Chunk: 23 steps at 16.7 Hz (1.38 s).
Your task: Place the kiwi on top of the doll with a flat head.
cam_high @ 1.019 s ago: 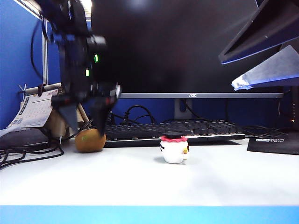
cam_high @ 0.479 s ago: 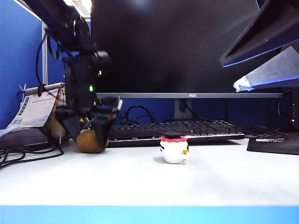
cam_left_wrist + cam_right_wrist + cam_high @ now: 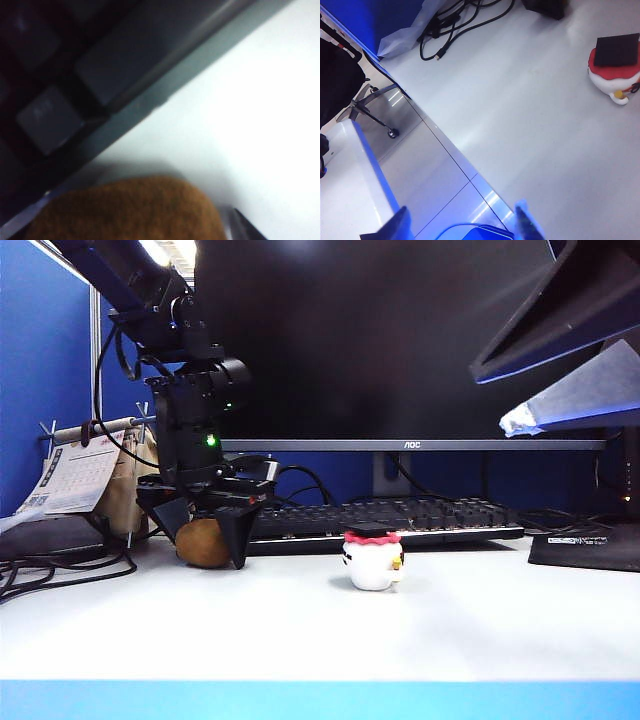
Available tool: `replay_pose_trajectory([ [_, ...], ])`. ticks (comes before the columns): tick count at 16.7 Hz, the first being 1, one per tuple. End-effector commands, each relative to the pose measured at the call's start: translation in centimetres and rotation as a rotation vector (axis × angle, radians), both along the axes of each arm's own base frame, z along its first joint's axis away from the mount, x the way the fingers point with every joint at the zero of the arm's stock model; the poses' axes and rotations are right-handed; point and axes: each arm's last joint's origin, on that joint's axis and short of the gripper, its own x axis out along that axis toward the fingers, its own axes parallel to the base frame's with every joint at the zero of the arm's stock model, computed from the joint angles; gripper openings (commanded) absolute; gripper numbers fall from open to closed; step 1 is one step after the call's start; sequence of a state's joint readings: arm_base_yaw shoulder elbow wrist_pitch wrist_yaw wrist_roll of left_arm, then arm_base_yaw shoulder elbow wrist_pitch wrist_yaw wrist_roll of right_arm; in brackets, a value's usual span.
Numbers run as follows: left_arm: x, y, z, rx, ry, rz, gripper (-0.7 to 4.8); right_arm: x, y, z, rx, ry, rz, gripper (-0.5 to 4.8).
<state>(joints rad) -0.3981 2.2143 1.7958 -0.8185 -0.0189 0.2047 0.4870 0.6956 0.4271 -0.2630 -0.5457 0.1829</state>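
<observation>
The left gripper (image 3: 205, 530) has been lowered around the kiwi (image 3: 203, 542), its jaws spread on either side, not yet closed. The kiwi rests on the table (image 3: 320, 630) by the keyboard (image 3: 400, 518), left of the doll (image 3: 373, 558). The right gripper (image 3: 465, 222) is held spread, away at the table edge.

Brown kiwi (image 3: 203, 543) on table, left of white flat-capped doll (image 3: 372, 559), upright, apart.
</observation>
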Motion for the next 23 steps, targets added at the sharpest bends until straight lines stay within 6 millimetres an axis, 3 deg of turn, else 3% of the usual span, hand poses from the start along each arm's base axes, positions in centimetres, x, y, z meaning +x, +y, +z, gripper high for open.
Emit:
replay_pose_trajectory([
  [1, -0.1, -0.3, -0.6, 0.007, 0.017, 0.017, 4.79, 0.0, 0.0, 0.3, 0.008, -0.013, 0.004, 2.66],
  [3, -0.3, -0.2, -0.6, 0.014, 0.034, 0.016, 4.23, 0.0, 0.0, 0.3, 0.008, -0.013, 0.004, 2.66],
  [6, -0.6, 0.0, -0.7, 0.03, 0.072, 0.017, 2.23, 0.0, 0.0, 0.2, 0.007, -0.01, 0.004, 2.65],
  [7, -0.8, 0.0, -0.8, 0.037, 0.087, 0.016, 1.84, 0.0, 0.0, 0.2, 0.007, -0.009, 0.004, 2.66],
  [12, -2.0, -0.2, -0.1, 0.075, 0.149, 0.026, 0.59, 0.0, 0.0, 0.2, 0.007, -0.01, 0.004, 2.66],
  [15, -3.5, -2.0, 1.7, 0.075, 0.123, -0.037, -0.06, 0.0, 0.0, 0.2, 0.007, -0.01, 0.004, 2.66],
  [19, -6.0, -4.5, 5.2, 0.035, 0.05, -0.147, -0.06, -0.2, -0.1, -0.2, -0.014, 0.033, 0.008, 2.66],
  [23, -8.9, -8.0, 11.8, -0.053, -0.026, -0.274, -0.06, -0.4, -0.2, -0.7, -0.04, 0.071, 0.006, 2.66],
])
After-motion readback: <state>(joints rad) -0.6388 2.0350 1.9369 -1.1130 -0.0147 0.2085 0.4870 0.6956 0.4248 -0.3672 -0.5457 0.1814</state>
